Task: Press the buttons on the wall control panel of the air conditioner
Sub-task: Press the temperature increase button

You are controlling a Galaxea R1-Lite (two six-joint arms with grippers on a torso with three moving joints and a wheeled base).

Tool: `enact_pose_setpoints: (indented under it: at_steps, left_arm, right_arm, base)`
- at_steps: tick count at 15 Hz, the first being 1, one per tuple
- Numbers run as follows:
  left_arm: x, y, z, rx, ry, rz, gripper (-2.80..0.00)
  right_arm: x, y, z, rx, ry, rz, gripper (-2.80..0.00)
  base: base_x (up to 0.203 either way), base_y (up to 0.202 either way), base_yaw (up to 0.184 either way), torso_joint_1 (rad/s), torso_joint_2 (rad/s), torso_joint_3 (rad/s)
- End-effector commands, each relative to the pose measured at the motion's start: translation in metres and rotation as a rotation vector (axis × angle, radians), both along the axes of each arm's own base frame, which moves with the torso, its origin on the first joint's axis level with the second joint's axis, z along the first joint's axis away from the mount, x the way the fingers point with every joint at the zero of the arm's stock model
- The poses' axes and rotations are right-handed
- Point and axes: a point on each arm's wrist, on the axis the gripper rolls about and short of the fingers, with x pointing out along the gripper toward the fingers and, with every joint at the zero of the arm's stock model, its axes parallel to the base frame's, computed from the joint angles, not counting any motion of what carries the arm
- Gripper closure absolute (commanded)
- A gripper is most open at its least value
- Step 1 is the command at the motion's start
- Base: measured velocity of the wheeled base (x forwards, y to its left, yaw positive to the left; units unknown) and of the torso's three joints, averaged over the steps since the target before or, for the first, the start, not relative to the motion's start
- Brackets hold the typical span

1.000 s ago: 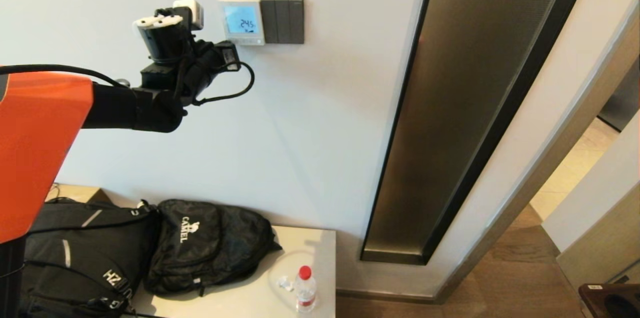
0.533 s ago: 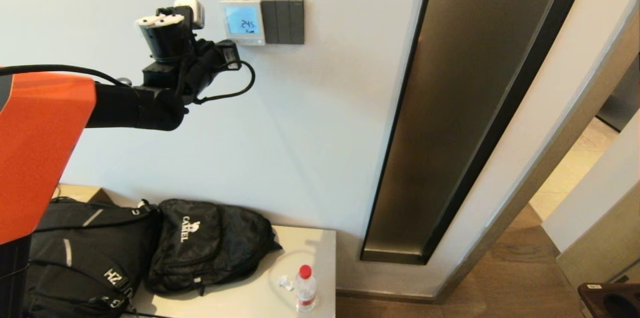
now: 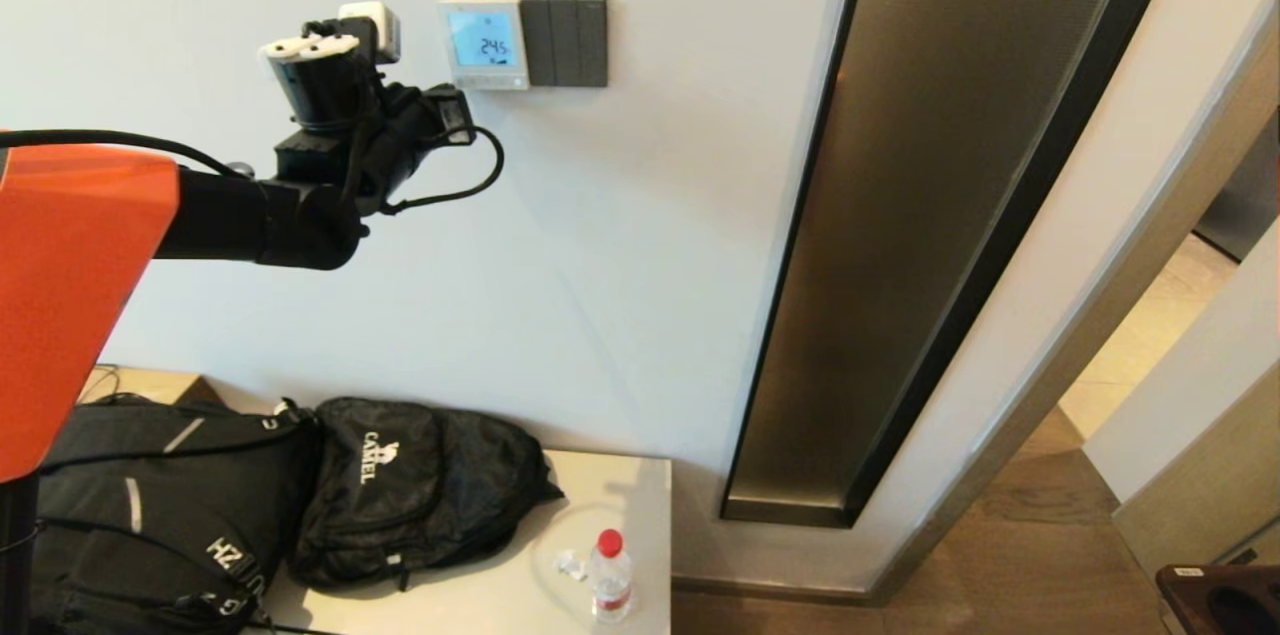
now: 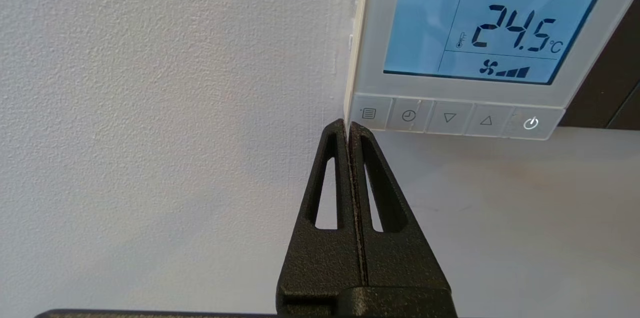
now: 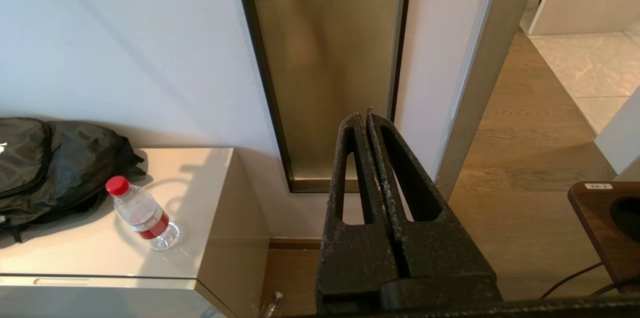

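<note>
Hovering w/ fingers clenched, left gripper point(image 4: 348, 124) tips sit at wall control panel point(image 4: 372, 32) lower-left corner, beside buttons point(image 4: 449, 117).

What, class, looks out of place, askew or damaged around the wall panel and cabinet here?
Nothing stands out. The control panel sits square on the wall with its screen lit, the buttons look intact, and the bottle stands upright on the cabinet. The left gripper points just beside the panel's corner.
</note>
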Motion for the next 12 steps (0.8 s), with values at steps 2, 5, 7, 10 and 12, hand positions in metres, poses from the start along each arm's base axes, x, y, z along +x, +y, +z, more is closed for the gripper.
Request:
enact_pose_setpoints:
  at_steps: [2, 5, 7, 10, 12]
  left_arm:
    - [-0.0062, 0.0012, 0.0073, -0.005, -0.015, -0.001, 0.00]
    - [-0.0062, 0.0012, 0.0075, -0.005, -0.016, -0.001, 0.00]
    - [-0.0078, -0.0003, 0.0084, 0.001, -0.018, -0.002, 0.00]
    - [-0.0104, -0.0027, 0.0093, 0.011, -0.019, -0.007, 0.00]
    - [-0.0103, -0.0045, 0.0055, 0.014, -0.007, -0.011, 0.00]
  right_arm:
    - [0.0000, 0.0000, 0.0000, -0.001, 0.000, 0.001, 0.00]
    - [0.0000, 0.0000, 0.0000, -0.001, 0.000, 0.001, 0.00]
    - [0.0000, 0.0000, 0.0000, -0.001, 0.000, 0.001, 0.00]
    - [0.0000, 0.0000, 0.0000, -0.001, 0.000, 0.001, 0.00]
    - [0.0000, 0.0000, 0.0000, -0.001, 0.000, 0.001, 0.00]
  base:
    - [0.000, 0.000, 0.000, 0.000, 0.00, 0.000]
    - [0.000, 0.000, 0.000, 0.000, 0.00, 0.000]
    - [0.000, 0.000, 0.000, 0.000, 0.00, 0.000]
    - [0.000, 0.000, 0.000, 0.000, 0.00, 0.000]
    - [0.000, 0.000, 0.000, 0.000, 0.00, 0.000]
